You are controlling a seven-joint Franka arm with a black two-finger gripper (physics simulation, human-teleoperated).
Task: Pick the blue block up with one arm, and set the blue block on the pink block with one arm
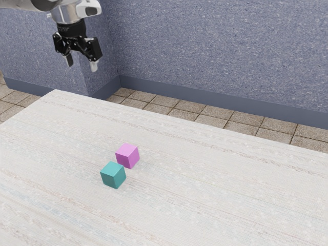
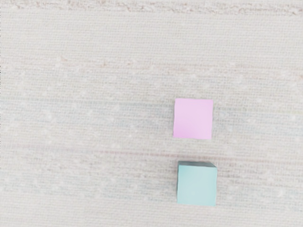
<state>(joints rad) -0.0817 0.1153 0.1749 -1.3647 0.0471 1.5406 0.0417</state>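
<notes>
A: Biggest first?
B: Tabletop [image 1: 230, 195], pale grain, with a tiled floor [image 1: 246, 120] behind. The arm [image 1: 61, 7] is high at the exterior view's upper left.
A: Jaws?
B: Apart, pointing down, nothing between them.
A: Blocks?
B: Pink block [image 1: 127, 156] and blue block [image 1: 113, 175] both lie flat mid-tabletop, just beside each other. The wrist view shows a narrow gap between them. Blue is the nearer one in the exterior view, well apart from the jaws.
</notes>
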